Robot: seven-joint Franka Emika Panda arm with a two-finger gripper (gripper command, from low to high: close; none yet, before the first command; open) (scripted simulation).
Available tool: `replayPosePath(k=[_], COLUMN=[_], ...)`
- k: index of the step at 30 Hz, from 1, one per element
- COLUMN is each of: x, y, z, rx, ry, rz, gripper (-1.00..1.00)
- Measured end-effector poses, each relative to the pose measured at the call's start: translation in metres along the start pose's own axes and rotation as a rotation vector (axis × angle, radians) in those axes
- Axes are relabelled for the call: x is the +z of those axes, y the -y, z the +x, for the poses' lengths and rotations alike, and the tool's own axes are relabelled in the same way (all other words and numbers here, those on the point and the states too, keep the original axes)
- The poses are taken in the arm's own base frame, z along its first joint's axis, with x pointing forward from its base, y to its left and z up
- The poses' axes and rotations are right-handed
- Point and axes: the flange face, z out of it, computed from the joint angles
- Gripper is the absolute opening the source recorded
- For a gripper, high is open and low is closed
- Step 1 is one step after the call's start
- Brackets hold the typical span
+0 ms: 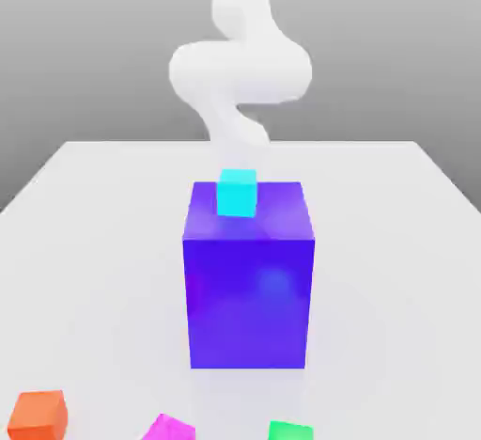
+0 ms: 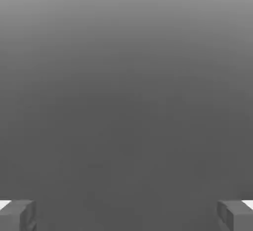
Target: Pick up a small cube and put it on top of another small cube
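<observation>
The small magenta cube [image 1: 169, 427] lies on the white table [image 1: 85, 241] at the near edge, cut off by the exterior view's lower border. The small green cube [image 1: 289, 431] lies a little to its right in the exterior view, also partly cut off. The two cubes are apart. In the hand view my gripper [image 2: 126, 216] is open, its two grey fingertips [image 2: 18, 215] stand far apart with nothing between them, and plain grey background lies ahead. The white arm [image 1: 240, 71] rises behind the big cube at the far side of the table.
A big blue-purple cube [image 1: 249, 278] stands in the middle of the table between the arm and the small cubes. A cyan cube [image 1: 237, 192] sits near the middle of its top. An orange cube [image 1: 38, 414] lies at the near left.
</observation>
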Motion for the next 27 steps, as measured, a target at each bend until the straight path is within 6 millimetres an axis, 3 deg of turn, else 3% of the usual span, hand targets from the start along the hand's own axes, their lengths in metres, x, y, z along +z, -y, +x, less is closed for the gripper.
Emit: replayPosePath(k=[6,13,20,27], x=[0.11,0.231,0.341,0.433], y=[-0.012,-0.05,-0.112,-0.187], z=[0.007,-0.001,-0.027,-0.077], rx=[0.074,0.162,0.257,0.344], ry=[0.084,0.179,0.269,0.363], rz=[-0.132,-0.282,-0.433,-0.581], gripper=[0.0,0.0,0.0,0.0])
